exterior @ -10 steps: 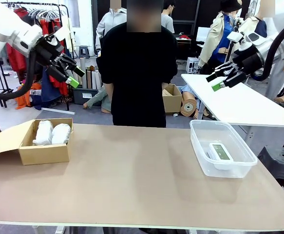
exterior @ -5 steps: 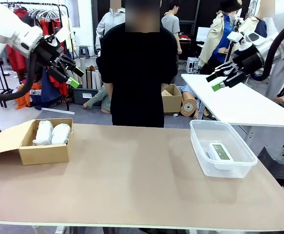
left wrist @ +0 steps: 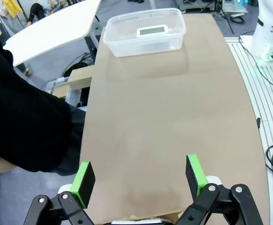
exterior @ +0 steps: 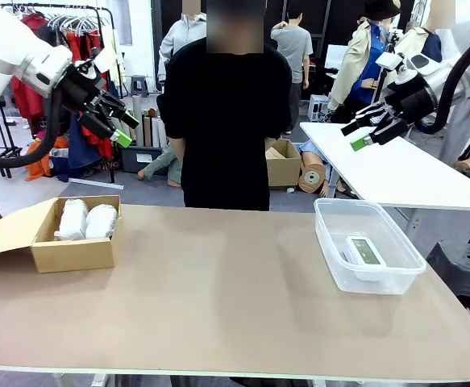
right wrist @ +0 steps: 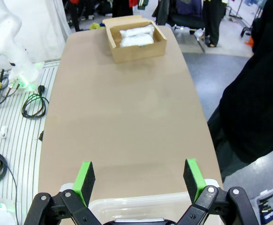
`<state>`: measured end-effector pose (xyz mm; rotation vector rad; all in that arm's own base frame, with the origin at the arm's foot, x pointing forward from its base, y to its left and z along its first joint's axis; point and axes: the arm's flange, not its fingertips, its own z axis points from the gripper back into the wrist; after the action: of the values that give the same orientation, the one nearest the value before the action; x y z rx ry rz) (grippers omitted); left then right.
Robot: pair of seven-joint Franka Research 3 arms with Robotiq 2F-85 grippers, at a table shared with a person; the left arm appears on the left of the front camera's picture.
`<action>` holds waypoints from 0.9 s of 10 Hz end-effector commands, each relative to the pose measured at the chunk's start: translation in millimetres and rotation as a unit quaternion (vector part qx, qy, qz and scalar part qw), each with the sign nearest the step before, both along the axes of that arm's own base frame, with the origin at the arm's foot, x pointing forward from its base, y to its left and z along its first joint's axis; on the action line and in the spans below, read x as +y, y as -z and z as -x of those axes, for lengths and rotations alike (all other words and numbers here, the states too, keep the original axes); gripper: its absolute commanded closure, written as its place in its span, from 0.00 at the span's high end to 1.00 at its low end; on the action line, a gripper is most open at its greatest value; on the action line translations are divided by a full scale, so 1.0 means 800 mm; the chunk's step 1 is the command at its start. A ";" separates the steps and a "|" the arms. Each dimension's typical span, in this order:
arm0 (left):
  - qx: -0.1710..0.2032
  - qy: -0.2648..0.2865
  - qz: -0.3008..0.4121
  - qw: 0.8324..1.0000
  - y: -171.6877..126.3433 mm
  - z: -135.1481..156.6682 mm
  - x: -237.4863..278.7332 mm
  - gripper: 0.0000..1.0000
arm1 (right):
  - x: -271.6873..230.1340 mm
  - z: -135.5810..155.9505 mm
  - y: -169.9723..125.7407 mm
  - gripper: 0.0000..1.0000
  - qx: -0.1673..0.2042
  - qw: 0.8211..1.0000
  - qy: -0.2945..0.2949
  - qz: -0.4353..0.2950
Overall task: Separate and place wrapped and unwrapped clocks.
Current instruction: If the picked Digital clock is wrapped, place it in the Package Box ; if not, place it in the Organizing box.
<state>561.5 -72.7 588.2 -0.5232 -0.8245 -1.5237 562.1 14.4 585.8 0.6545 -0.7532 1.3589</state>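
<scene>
Front view, left gripper: the left gripper (exterior: 122,127) hangs high above the table's left end, jaws spread wide, nothing between the green pads.
Front view, right gripper: the right gripper (exterior: 362,133) hangs high above the table's right end, equally wide open and empty.
Front view, wrapped bundles: two white bubble-wrapped bundles (exterior: 86,219) lie side by side, touching, inside the cardboard box (exterior: 73,254) at the left end, its flap folded outward.
Front view, unwrapped clock: the white digital clock (exterior: 365,252) lies screen up in the clear plastic bin (exterior: 331,238) at the right end.
Front view, person: stands at the far edge, between box and bin, hands not on the table.
Front view, change: over the last second neither arm has moved and the jaws have stayed just as wide; box, bin and contents are where they were. Only people far behind have shifted.
Left wrist view: its open fingers (left wrist: 85,178) frame the bare brown table (left wrist: 164,122); the bin (left wrist: 127,44) with the clock (left wrist: 151,31) sits at the far end. A sliver of cardboard at the bottom edge is probably the box rim, though too little shows to be sure.
Right wrist view: its open fingers (right wrist: 193,179) stand above the bin's rim (right wrist: 150,204); the box (right wrist: 136,49) with both bundles (right wrist: 137,36) sits at the far end.
Meaning for the task: wrapped and unwrapped are already apart, each in its own container, and with both arms raised, idle and empty the sorting looks finished.
</scene>
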 end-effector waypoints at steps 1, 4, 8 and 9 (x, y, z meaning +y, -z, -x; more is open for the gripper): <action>-0.001 0.005 0.002 1.000 -0.004 0.001 0.001 1.00 | 0.000 0.002 -0.002 1.00 -0.002 1.000 -0.001 0.003; -0.001 0.005 0.002 1.000 -0.004 0.001 0.001 1.00 | 0.000 0.002 -0.002 1.00 -0.002 1.000 -0.001 0.003; -0.001 0.005 0.002 1.000 -0.004 0.001 0.001 1.00 | 0.000 0.002 -0.002 1.00 -0.002 1.000 -0.001 0.003; -0.001 0.005 0.002 1.000 -0.004 0.001 0.001 1.00 | 0.000 0.002 -0.002 1.00 -0.002 1.000 -0.001 0.003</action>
<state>561.5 -72.8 588.4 -0.5234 -0.8246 -1.5241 562.1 14.4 585.8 0.6545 -0.7532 1.3589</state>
